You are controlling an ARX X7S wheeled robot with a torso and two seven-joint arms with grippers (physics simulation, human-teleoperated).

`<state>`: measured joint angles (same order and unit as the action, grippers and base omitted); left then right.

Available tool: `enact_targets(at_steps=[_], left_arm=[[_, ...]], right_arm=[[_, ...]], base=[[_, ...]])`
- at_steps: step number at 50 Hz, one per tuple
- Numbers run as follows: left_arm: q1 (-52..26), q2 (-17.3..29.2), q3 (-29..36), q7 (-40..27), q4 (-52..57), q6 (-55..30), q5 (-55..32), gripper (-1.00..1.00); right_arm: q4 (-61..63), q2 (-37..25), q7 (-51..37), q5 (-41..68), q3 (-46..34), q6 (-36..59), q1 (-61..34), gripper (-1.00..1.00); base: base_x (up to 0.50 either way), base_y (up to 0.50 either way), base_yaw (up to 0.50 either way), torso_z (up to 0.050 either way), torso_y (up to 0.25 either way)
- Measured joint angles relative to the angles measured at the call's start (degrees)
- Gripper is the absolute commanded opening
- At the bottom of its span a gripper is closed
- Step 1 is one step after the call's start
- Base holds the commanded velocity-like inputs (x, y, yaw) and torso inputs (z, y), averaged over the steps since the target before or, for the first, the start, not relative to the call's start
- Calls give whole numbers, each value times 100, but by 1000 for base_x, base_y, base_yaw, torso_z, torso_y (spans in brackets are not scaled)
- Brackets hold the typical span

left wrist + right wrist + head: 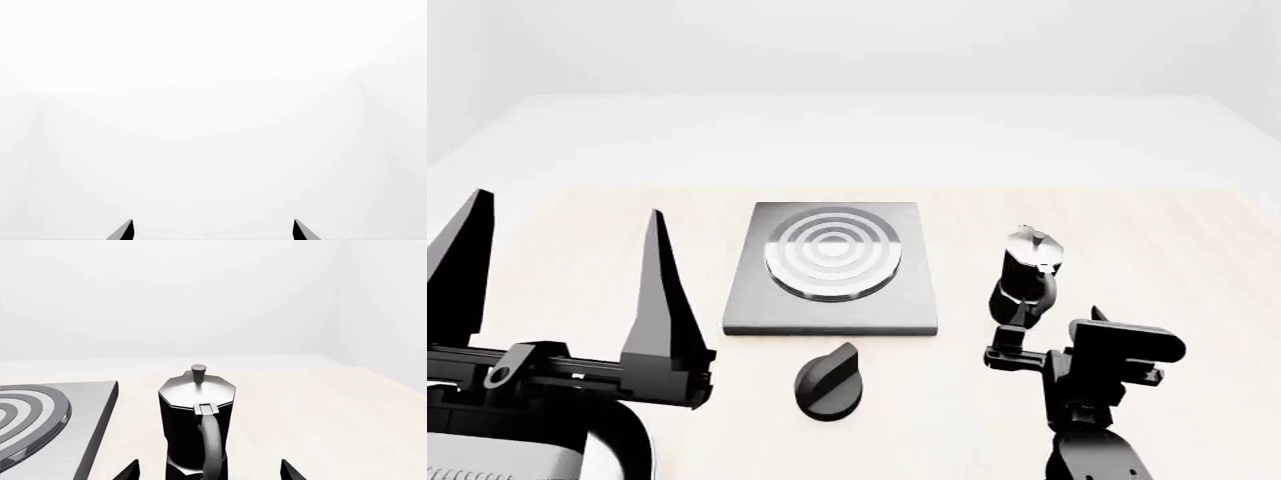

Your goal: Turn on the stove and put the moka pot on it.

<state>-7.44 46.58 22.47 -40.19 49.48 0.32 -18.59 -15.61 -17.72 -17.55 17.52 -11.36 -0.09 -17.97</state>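
Observation:
The stove [827,268], a dark-grey square plate with raised rings, lies mid-table, and its separate black round knob [827,381] sits just in front of it. To the stove's right stands the moka pot [1028,272], black with a silver lid. In the right wrist view the moka pot [197,422] is upright with its handle toward the camera, beside the stove [47,425]. My right gripper [210,471] is open, a fingertip on each side of the pot's base with gaps. My left gripper [569,205] is raised at the near left, open and holding nothing. The left wrist view of it [213,230] faces only white.
The light wooden table [1174,240] runs back to a far edge against white floor and walls. The right arm [1094,375] reaches in from the near right, just in front of the pot.

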Motion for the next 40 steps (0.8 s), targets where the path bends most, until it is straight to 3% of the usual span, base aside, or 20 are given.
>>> enact_targets(at_steps=[40], left_arm=[[17,-75,64,74,-153,147,-17,100]], right_arm=[[-1237,148,55,-213,-200,-77,-736,100]], base=[[0,0,0,0,0]])
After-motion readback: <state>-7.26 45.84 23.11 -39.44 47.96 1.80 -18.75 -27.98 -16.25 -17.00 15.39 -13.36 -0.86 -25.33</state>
